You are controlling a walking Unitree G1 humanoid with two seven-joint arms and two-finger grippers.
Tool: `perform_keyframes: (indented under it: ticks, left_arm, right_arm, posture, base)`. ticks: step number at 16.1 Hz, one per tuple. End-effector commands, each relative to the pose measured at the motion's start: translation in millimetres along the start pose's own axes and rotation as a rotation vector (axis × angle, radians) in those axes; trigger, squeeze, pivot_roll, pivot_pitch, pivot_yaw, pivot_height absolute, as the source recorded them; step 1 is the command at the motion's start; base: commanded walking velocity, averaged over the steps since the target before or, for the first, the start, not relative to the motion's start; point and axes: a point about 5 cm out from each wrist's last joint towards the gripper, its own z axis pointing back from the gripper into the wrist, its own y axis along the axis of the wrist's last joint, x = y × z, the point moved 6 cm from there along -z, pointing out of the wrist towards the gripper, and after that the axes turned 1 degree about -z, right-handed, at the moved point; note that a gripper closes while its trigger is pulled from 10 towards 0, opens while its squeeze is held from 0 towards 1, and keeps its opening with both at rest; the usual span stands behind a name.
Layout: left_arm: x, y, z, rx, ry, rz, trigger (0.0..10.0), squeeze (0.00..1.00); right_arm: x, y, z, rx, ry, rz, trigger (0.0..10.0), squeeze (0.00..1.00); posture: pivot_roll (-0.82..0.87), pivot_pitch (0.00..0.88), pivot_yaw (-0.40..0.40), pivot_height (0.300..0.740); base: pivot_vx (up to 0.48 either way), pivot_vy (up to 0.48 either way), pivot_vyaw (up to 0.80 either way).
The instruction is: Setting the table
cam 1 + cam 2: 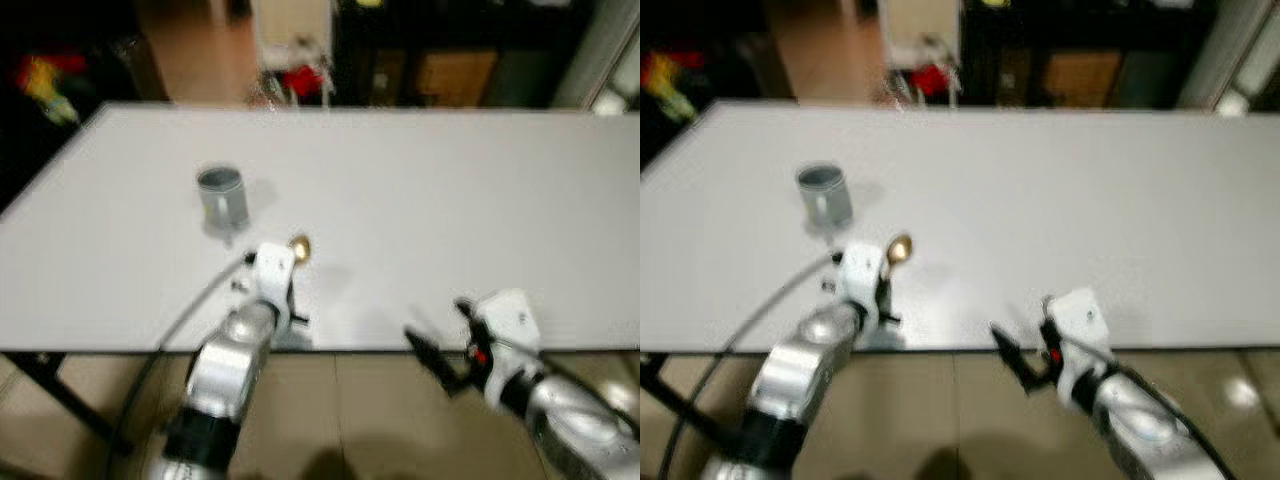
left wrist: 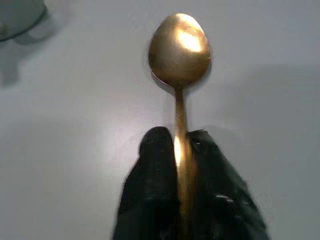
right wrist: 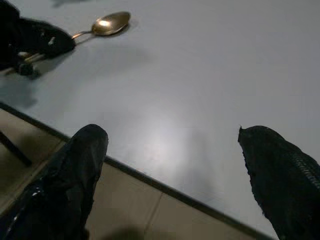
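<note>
Spoon (image 2: 179, 50) is pinched by its handle between my left gripper (image 2: 181, 150)'s two black fingers, bowl pointing forward, low over the white table (image 1: 450, 200) near its front edge. I can't quite tell from the blurred head views whether the bowl is touching the surface or just above it; the shadow under it in the left wrist view suggests it is very close.

My right gripper (image 3: 170, 165) hangs at the table's front edge, fingers spread wide with nothing between them, part over the tabletop and part over the tiled floor (image 3: 150, 215). From there I can see the spoon off toward the left arm.

Further out, a grey metal cup (image 1: 221, 195) stands upright on the table, just beyond the spoon and slightly to the left. What it holds, if anything, I can't make out.

My read on progress: early days. One cup is placed, the spoon is about to be laid beside it, and I see no plate or other cutlery on the table.
</note>
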Motion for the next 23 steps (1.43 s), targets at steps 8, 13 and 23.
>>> perform_keyframes:
  ticks: [8, 13, 23]
  left_arm:
    - [-5.8, 43.5, -0.1, 0.188, 0.000, 0.094, 10.0, 1.00]
    - [-34.4, 84.9, 42.2, 0.434, -0.036, 0.047, 10.0, 0.00]
    - [-45.9, 19.9, 26.7, 0.175, -0.001, -0.267, 10.0, 0.00]
  right_arm:
    - [12.6, 14.7, 0.8, 0.060, -0.056, 0.014, 10.0, 0.00]
    - [21.4, 33.3, 7.2, 0.181, -0.194, -0.088, 10.0, 0.00]
    - [2.5, 16.6, -1.5, 0.060, -0.031, 0.024, 10.0, 0.00]
  posture:
    - [-0.06, 0.000, 0.003, 0.740]
    - [-0.04, 0.000, 0.021, 0.740]
    - [-0.05, 0.000, 0.045, 0.740]
  base:
    - [0.000, 0.000, 0.00]
    - [0.000, 0.000, 0.00]
    - [0.000, 0.000, 0.00]
